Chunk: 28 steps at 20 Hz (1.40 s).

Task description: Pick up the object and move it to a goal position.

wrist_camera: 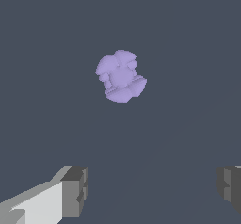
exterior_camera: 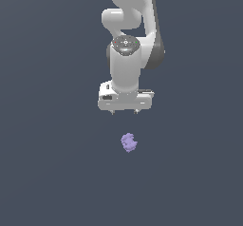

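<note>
The object (exterior_camera: 128, 142) is a small pale purple knobbly clump lying on the dark grey floor, in front of the arm in the exterior view. It also shows in the wrist view (wrist_camera: 120, 76), alone on the floor. My white gripper (exterior_camera: 124, 111) hangs above the floor, behind the object and apart from it. Its jaws stand wide open and hold nothing. In the wrist view the gripper (wrist_camera: 153, 190) shows two grey fingertips (wrist_camera: 75, 190) far apart, with the object outside the gap between them.
A flat dark grey floor (exterior_camera: 47, 173) fills both views. The white arm (exterior_camera: 130, 25) rises behind the gripper at the top of the exterior view.
</note>
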Each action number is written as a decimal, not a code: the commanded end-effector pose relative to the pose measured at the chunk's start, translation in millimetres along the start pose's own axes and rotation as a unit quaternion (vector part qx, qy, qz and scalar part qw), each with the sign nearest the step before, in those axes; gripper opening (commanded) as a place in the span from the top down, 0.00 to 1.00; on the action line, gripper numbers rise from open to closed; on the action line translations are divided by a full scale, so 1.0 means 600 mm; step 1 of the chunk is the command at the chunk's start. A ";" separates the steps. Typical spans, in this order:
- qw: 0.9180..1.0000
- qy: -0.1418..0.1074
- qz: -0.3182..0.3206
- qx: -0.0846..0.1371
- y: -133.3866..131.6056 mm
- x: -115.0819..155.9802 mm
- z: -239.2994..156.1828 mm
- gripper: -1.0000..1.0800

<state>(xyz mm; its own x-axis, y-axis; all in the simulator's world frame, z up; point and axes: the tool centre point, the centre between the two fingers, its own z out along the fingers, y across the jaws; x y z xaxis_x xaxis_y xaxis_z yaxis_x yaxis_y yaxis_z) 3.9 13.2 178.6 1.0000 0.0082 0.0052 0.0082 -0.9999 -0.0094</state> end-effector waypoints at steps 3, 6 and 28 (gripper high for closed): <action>1.000 0.000 0.001 0.000 0.002 0.000 0.000 0.04; 1.000 0.000 -0.003 0.000 0.000 0.002 0.001 0.04; 0.984 -0.003 -0.176 -0.005 -0.028 0.124 0.096 0.04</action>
<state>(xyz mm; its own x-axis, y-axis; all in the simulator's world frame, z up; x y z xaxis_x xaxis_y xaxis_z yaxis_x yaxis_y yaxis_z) 73.2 30.1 125.6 0.9436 0.3312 -0.0005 0.3312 -0.9436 0.0013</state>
